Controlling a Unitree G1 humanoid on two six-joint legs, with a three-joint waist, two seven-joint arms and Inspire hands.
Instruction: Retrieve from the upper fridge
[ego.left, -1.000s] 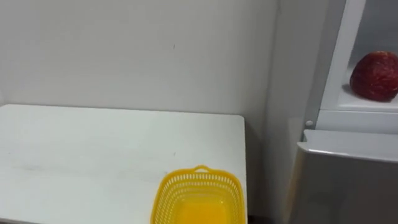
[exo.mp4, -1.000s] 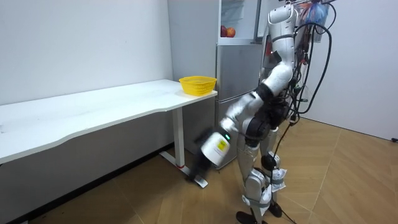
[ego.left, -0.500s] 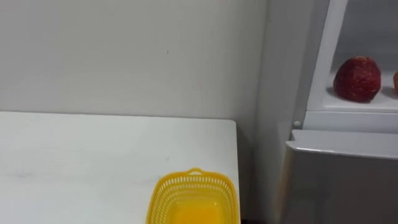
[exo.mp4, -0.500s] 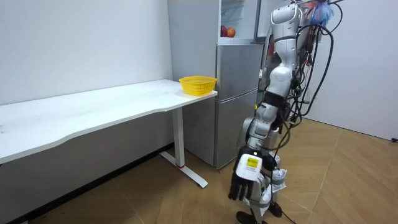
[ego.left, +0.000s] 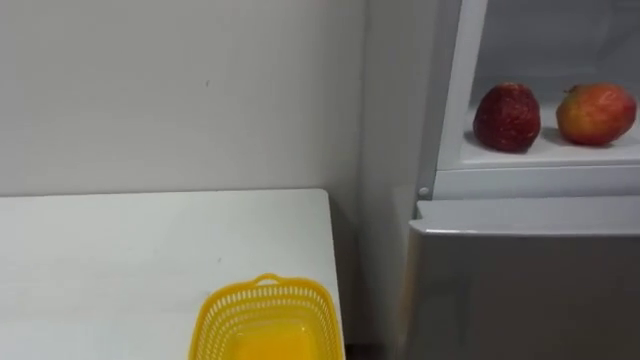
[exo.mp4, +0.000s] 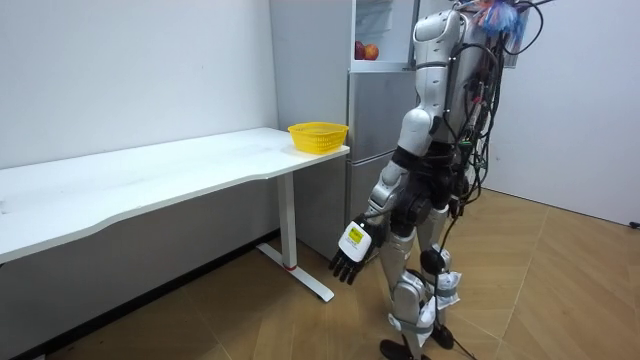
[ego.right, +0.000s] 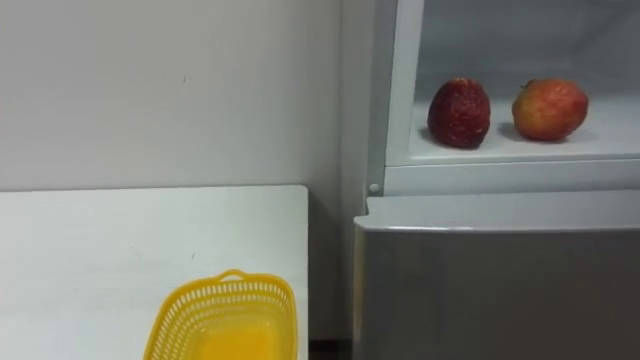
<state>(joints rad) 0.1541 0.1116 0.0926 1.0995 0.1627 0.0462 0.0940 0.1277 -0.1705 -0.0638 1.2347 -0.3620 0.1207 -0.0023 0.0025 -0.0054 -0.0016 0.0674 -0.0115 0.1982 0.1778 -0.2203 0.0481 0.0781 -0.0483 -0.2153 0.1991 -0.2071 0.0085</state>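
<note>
Gaze has swung right: dark red fruit (ego.left: 507, 118) and apple (ego.left: 596, 113) now show upper right. Left hand (exo.mp4: 350, 258) has dropped lower centre, fingers loosely spread, seemingly empty, so reaching remains.

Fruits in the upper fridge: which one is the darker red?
The dark red fruit on the left of the shelf, nearest the table side. The lighter fruit to its right is red with orange-yellow patches.
</note>
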